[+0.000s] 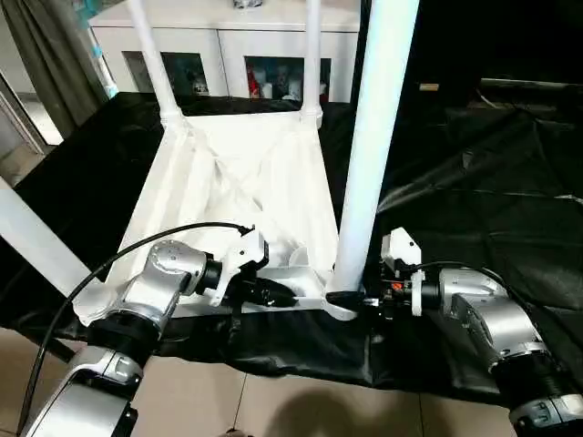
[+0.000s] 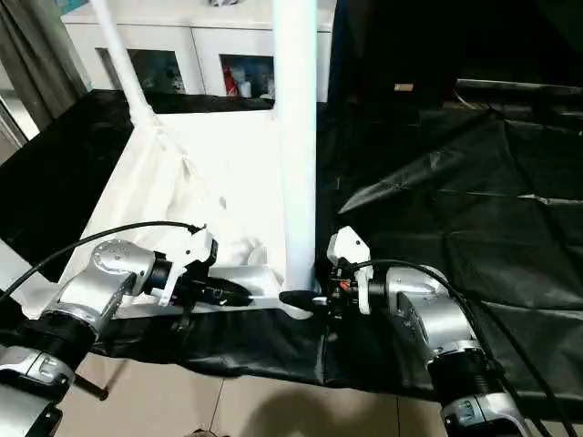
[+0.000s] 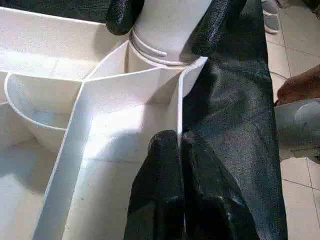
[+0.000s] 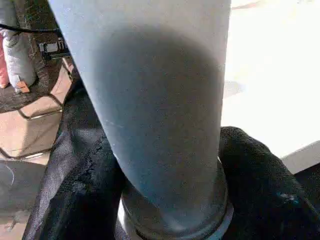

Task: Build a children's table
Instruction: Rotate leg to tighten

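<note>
An upturned white plastic square table top [image 1: 239, 177] lies on a black cloth sheet [image 1: 474, 182]. The left claw [image 1: 278, 293] pinches its near rim, with the ribbed underside spread out beyond it. Just right of that claw, the right claw [image 2: 301, 297] closes around the foot of a white tubular leg [image 1: 373, 137] standing upright in the near right corner socket. Well beyond both claws, two more white tubular legs [image 1: 150, 55] [image 1: 312, 55] rise from the far corners. Far left of the left claw, a fourth white leg [image 1: 36, 237] slants across. Behind the far legs stands a white glass-door cabinet [image 1: 228, 45].
</note>
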You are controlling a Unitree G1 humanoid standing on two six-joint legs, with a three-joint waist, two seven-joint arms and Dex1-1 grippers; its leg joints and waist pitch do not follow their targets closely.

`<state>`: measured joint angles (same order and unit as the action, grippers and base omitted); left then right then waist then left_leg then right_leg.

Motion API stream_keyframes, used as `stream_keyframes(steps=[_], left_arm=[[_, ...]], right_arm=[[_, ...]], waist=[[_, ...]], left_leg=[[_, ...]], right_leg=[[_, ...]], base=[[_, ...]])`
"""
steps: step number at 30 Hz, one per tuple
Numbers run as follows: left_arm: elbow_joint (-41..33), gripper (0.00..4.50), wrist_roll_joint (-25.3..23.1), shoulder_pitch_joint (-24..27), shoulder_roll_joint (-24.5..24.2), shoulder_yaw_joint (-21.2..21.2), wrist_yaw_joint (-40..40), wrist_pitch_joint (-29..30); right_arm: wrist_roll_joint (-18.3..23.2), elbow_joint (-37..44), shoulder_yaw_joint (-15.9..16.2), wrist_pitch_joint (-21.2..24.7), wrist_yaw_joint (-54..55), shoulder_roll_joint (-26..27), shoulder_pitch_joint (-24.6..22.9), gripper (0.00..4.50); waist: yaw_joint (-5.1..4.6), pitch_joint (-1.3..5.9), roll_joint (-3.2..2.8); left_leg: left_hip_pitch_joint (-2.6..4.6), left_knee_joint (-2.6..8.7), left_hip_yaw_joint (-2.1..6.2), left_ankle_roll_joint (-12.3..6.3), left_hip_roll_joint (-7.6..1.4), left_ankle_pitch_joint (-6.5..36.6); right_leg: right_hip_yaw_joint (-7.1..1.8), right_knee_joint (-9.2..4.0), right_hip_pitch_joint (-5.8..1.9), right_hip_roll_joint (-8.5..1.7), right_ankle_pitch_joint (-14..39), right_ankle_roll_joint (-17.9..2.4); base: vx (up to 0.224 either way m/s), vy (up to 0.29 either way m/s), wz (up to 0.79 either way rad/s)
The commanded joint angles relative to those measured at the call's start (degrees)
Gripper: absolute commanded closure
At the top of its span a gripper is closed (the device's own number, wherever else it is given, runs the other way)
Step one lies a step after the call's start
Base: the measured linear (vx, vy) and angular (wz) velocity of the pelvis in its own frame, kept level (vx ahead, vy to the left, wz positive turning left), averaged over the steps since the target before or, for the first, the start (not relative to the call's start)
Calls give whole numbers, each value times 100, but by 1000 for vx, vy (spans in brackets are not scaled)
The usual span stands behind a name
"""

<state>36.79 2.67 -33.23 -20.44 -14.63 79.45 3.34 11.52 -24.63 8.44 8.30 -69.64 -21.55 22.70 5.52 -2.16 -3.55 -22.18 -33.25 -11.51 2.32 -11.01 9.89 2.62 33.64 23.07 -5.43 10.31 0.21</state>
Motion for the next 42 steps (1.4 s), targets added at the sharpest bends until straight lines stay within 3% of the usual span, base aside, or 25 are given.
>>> stream_keyframes(steps=[1,5,8,9,10,11,15,18,21,22,23,25,27,30,32,36,38,39,42], left_arm=[[-167,450,99,23,44,-66,31,-21],[-185,450,108,38,151,-24,-180,10],[252,450,-158,-184,515,182,-1359,-241],[441,450,-219,-290,655,265,-1798,-277],[553,450,-248,-356,742,319,-2064,-285],[651,450,-261,-412,832,353,-2264,-280],[872,450,-381,-549,1126,373,-2916,-265],[979,450,-405,-626,1500,346,-3297,-204],[1016,450,-393,-648,1724,261,-3274,-261],[1011,450,-383,-648,1738,251,-3247,-263],[1004,450,-343,-652,1747,203,-3059,-262],[992,450,-336,-647,1727,171,-2941,-262],[951,450,-317,-621,1672,145,-2794,-256],[831,450,-312,-528,1455,77,-2270,-235],[731,450,-299,-460,1294,9,-1912,-227],[434,450,-267,-269,793,-170,-982,-198],[302,450,-228,-197,629,-231,-623,-154],[195,450,-199,-142,506,-267,-390,-101],[26,450,-136,-60,312,-305,-47,-35]], right_arm=[[102,137,63,156,-85,26,-48,197],[189,244,31,235,30,96,-180,210],[50,102,-164,178,899,423,-276,213],[-32,-39,-241,141,1281,569,-263,214],[-79,-130,-289,125,1517,660,-253,214],[-123,-250,-349,124,1806,777,-228,214],[-308,-496,-445,163,2705,1156,-185,229],[-569,-712,-454,165,3592,1585,-123,229],[-554,-732,-408,24,3615,1815,-95,229],[-525,-712,-403,29,3559,1825,-98,229],[-400,-593,-379,97,3253,1805,-109,186],[-325,-496,-357,157,3021,1727,-120,186],[-288,-426,-316,166,2906,1649,-129,154],[-226,-256,-299,229,2496,1373,-138,129],[-145,-130,-277,285,2122,1166,-155,129],[11,180,-154,305,1148,585,-225,129],[30,222,-140,299,945,446,-223,129],[39,253,-127,295,772,335,-220,129],[59,303,-109,299,495,146,-212,129]], waist=[[-12,326,74],[-8,324,74],[-2,298,65],[-11,290,82],[-28,273,88],[-58,259,99],[-165,231,106],[-237,218,82],[-274,219,68],[-289,227,77],[-281,245,51],[-280,245,58],[-269,273,70],[-250,300,88],[-213,310,76],[-162,354,67],[-138,398,53],[-127,406,81],[-30,400,62]], left_leg=[[137,380,82,-327,-228,1220],[137,377,83,-353,-230,1208],[154,391,76,-296,-234,1360],[189,403,79,-176,-227,1576],[179,414,82,-125,-218,1669],[178,444,113,-3,-201,1876],[163,481,152,88,-178,2106],[190,483,157,121,-164,2307],[211,499,197,126,-155,2508],[193,522,208,89,-162,2492],[183,531,207,63,-168,2436],[198,530,192,46,-176,2449],[159,523,169,-38,-183,2198],[151,483,135,-163,-182,1939],[112,470,133,-261,-189,1706],[106,391,97,-462,-214,1199],[99,334,88,-634,-215,703],[108,311,75,-697,-210,617],[135,302,68,-752,-230,594]], right_leg=[[-152,-305,-239,-268,816,-1457],[-151,-313,-236,-272,826,-1449],[-161,-353,-195,-265,1040,-1408],[-168,-390,-182,-274,1338,-1354],[-175,-408,-176,-273,1526,-1305],[-172,-447,-191,-295,2044,-1120],[-165,-523,-167,-290,2574,-823],[-160,-580,-124,-288,2863,-762],[-129,-635,-124,-297,3262,-585],[-120,-637,-155,-294,3145,-574],[-131,-624,-160,-284,2939,-604],[-146,-619,-140,-278,2755,-678],[-171,-549,-183,-273,2114,-898],[-176,-499,-216,-279,1700,-1088],[-165,-464,-269,-287,1539,-1135],[-143,-368,-274,-284,799,-1351],[-124,-266,-278,-258,31,-1551],[-116,-241,-270,-243,-206,-1632],[-118,-223,-253,-256,-170,-1671]], base=[[0,0,0],[0,0,0],[0,0,0],[0,0,0],[0,0,0],[0,0,0],[0,0,0],[0,0,0],[0,0,0],[0,0,0],[0,0,0],[0,0,0],[0,0,0],[0,0,0],[0,0,0],[40,-15,-1],[54,-17,0],[0,0,0],[0,0,0]])
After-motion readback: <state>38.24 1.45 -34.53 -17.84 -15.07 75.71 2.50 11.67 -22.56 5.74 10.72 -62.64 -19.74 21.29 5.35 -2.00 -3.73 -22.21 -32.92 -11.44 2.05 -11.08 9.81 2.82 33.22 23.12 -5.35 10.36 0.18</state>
